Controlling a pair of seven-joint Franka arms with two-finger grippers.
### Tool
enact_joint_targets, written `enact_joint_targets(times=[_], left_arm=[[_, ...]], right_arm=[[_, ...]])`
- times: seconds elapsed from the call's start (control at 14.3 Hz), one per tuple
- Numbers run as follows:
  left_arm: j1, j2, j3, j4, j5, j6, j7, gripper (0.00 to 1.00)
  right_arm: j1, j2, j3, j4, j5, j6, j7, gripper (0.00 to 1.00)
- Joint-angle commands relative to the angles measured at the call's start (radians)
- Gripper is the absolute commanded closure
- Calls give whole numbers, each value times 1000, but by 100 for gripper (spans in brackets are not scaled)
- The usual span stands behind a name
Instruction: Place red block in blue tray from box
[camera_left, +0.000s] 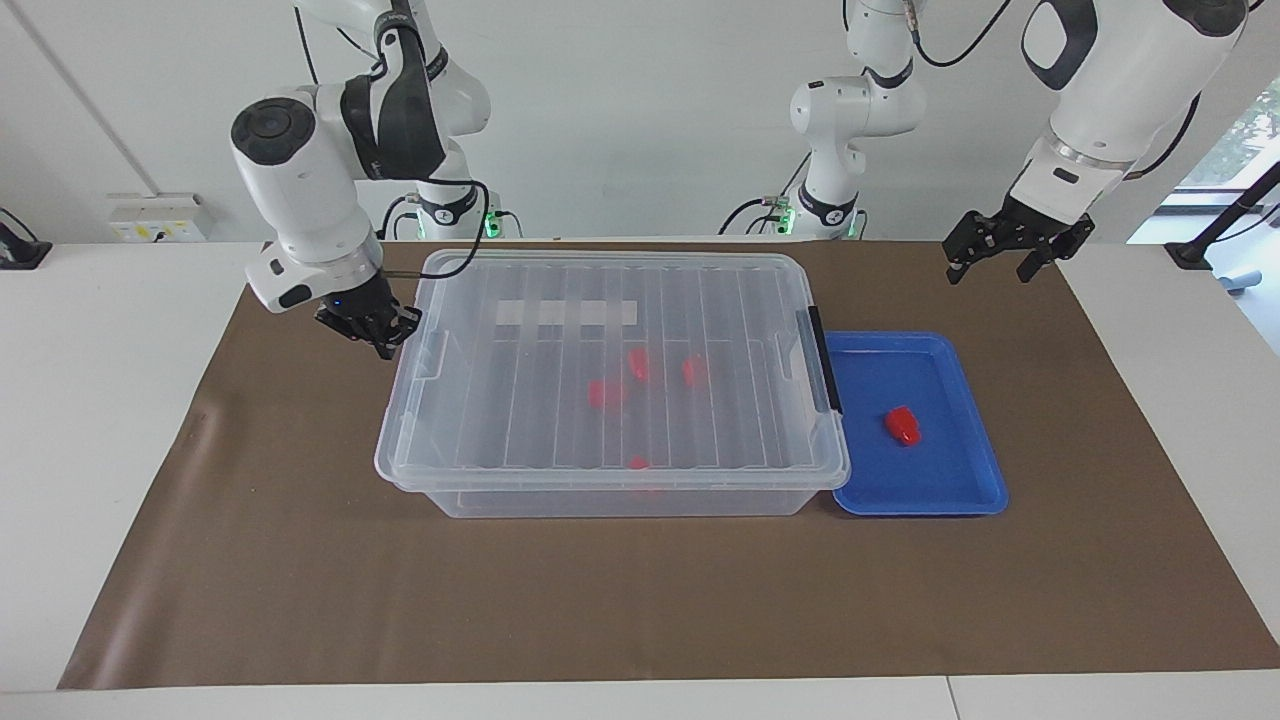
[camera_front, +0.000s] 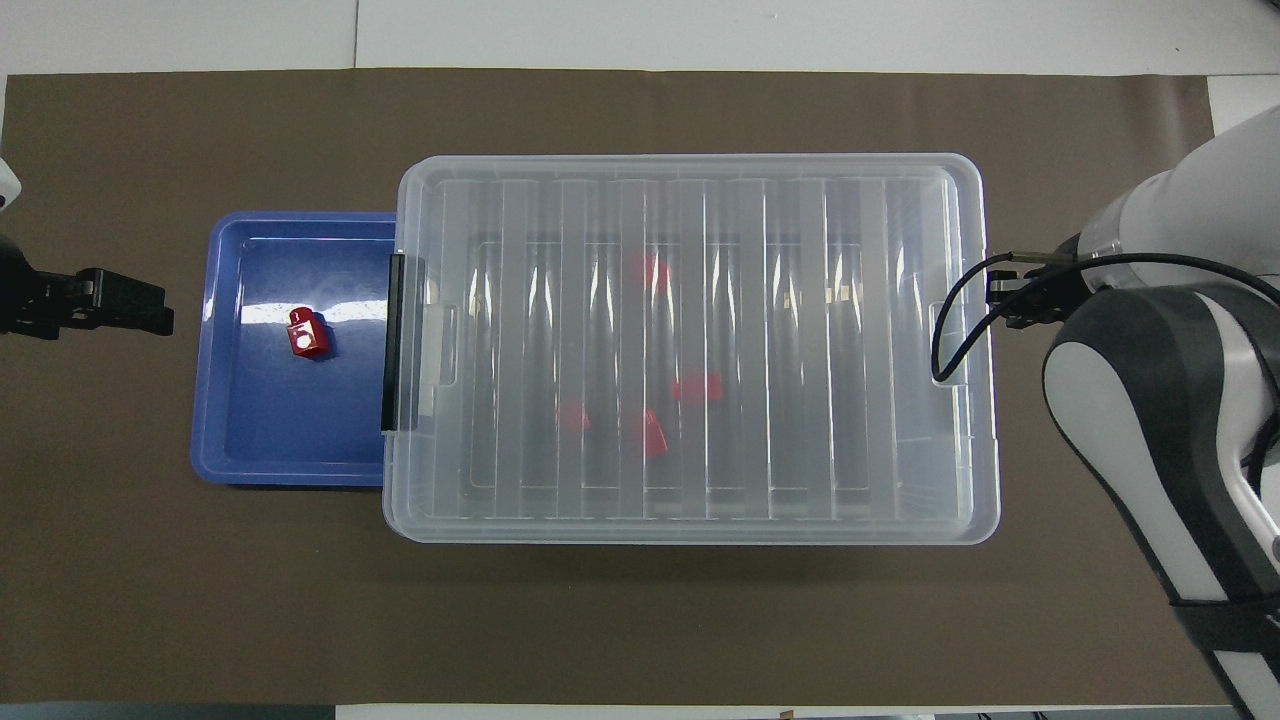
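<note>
Small red plastic block (camera_left: 902, 426) lies in the shallow blue plastic tray (camera_left: 962, 499), to the right of the released left gripper (camera_left: 994, 254). Right gripper (camera_left: 368, 329), clenched & empty, sits just beside the lidded clear plastic box (camera_left: 610, 495). Risk: it snags the rim & drags the box into the tray.

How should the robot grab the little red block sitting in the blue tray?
Probably from straight above, pinching its two flat sides. The red block lies alone in the shallow blue tray, on its side and turned slightly askew, so the fingers should turn to match. Nothing crowds it, and the low rim blocks a sideways approach.
</note>
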Motion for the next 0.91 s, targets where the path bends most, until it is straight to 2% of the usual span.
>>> enact_joint_targets(times=[0.0, 0.07, 0.14, 0.21, 0.28, 0.42, 0.84], left_arm=[[16, -23, -3, -6, -20, 0, 23, 0], [16, -21, -3, -1, -20, -4, 23, 0], [15, -17, -3, 11, -20, -12, 28, 0], [15, -12, -3, 28, -20, -30, 36, 0], [15, -7, -3, 48, -20, -46, 46, 0], [16, 11, -3, 78, -19, -73, 49, 0], [16, 5, -3, 76, -19, -75, 51, 0]], right_arm=[[-8, 12, -11, 99, 7, -147, 13, 100], [-9, 9, -13, 121, 7, -188, 12, 97], [-20, 8, -20, 152, 6, -233, 1, 79], [-20, 4, -40, 178, 6, -260, -34, 48], [-20, -9, -72, 189, 6, -271, -90, 0], [-9, -44, -132, 192, 7, -303, -147, 0], [-11, -48, -177, 178, 9, -260, -192, 0]])
